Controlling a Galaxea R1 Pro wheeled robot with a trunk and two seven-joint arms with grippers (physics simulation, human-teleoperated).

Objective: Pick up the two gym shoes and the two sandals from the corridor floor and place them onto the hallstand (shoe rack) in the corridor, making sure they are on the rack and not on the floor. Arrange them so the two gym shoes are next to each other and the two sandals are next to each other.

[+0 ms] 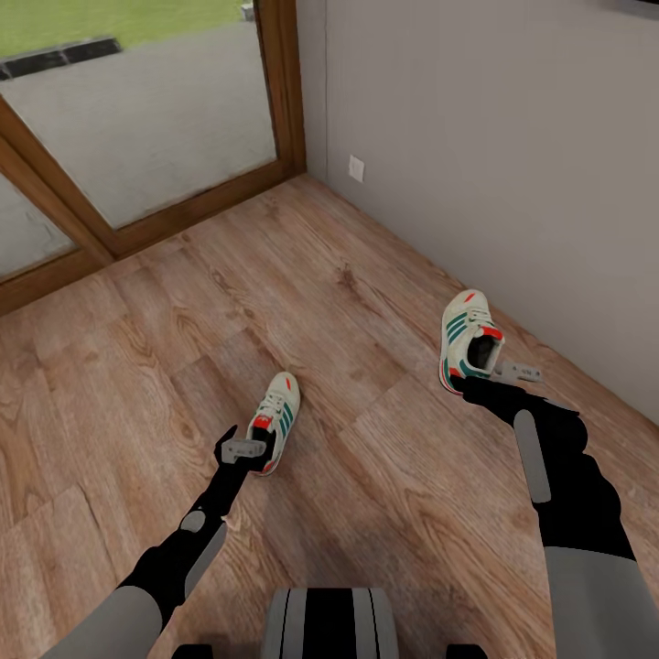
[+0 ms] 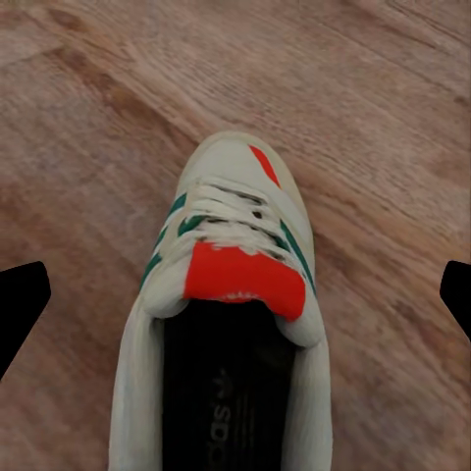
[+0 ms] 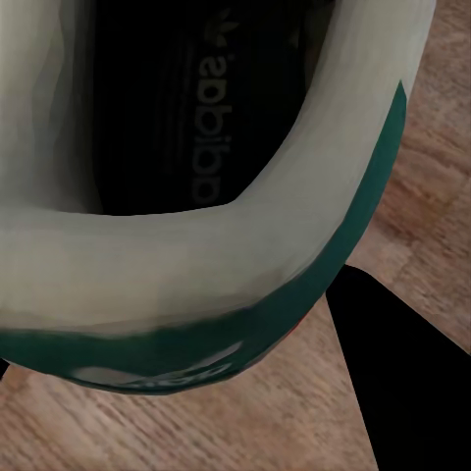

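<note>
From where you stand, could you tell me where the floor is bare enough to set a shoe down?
The floor is bare between the glass door and the left shoe, and between both shoes. It is tight where the right shoe lies near the wall.

Floor [image 1: 137, 366]: light brown wood planks with clear grain, reaching to the grey wall on the right and the wood-framed glass door at the far left.
Near-left shoe [image 1: 277, 416]: a white sneaker with green stripes and a red tongue, lying on the planks, toe pointing away.
Right shoe [image 1: 469, 339]: its match, beside the wall; whether it rests on the floor cannot be told.
</note>
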